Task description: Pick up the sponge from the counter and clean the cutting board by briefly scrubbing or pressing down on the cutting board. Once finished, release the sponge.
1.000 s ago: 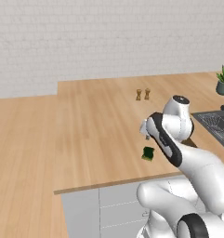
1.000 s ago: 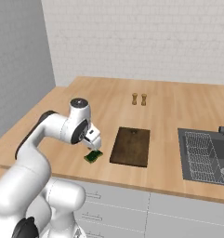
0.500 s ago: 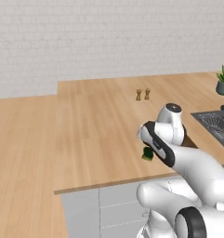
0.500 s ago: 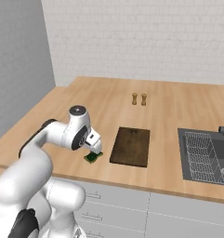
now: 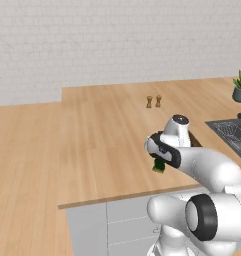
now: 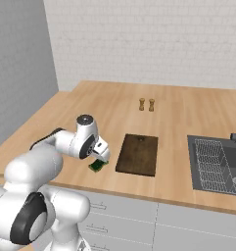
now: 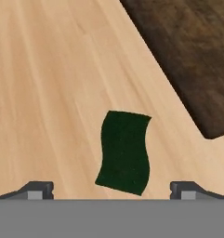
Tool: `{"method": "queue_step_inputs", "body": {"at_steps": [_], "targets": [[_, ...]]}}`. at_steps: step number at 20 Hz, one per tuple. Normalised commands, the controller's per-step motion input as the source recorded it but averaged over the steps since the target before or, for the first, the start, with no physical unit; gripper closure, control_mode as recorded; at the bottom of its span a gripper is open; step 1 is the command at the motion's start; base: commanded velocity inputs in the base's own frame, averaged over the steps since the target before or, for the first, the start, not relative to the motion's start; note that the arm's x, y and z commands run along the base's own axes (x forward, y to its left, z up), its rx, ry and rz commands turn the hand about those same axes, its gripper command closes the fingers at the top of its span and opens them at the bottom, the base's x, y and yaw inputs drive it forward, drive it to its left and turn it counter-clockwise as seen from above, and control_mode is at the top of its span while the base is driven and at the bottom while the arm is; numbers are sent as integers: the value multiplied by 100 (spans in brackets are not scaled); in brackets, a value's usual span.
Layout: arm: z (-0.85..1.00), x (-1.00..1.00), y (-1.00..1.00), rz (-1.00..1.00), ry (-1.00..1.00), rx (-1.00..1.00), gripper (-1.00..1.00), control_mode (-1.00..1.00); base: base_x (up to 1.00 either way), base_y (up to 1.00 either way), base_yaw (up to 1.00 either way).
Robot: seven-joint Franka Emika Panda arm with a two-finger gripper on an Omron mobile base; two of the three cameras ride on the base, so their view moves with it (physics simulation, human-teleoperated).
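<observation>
The task is at its start: the sponge (image 7: 124, 152) lies on the worktop (image 6: 178, 112) beside the cutting board (image 6: 137, 154), not on it. The gripper (image 7: 111, 189) hovers over the sponge, spread wide and empty. Grasping, scrubbing and release remain.

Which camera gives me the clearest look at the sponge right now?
The hand view: the sponge lies flat on the counter, whole and unobstructed, between the open gripper's fingertips. In the right base view it is a small green patch below the hand; in the left base view the arm hides part of it.
</observation>
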Motion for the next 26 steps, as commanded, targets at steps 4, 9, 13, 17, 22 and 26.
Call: {"method": "queue_step_inputs", "body": {"at_steps": [4, 9, 13, 17, 22, 26], "targets": [[-34, 3, -29, 8, 0, 0, -100, -100, 0, 0, 0], [-32, 6, -21, 9, 3, 0, -100, -100, 0, 0, 0], [-28, 12, 1, 3, 3, 0, -100, -100, 0, 0, 0], [-24, 0, 22, 0, 0, 0, -100, -100, 0, 0, 0], [-31, 0, 19, 0, 0, 0, -100, -100, 0, 0, 0], [-42, 0, 12, 0, 0, 0, -100, -100, 0, 0, 0]]}}
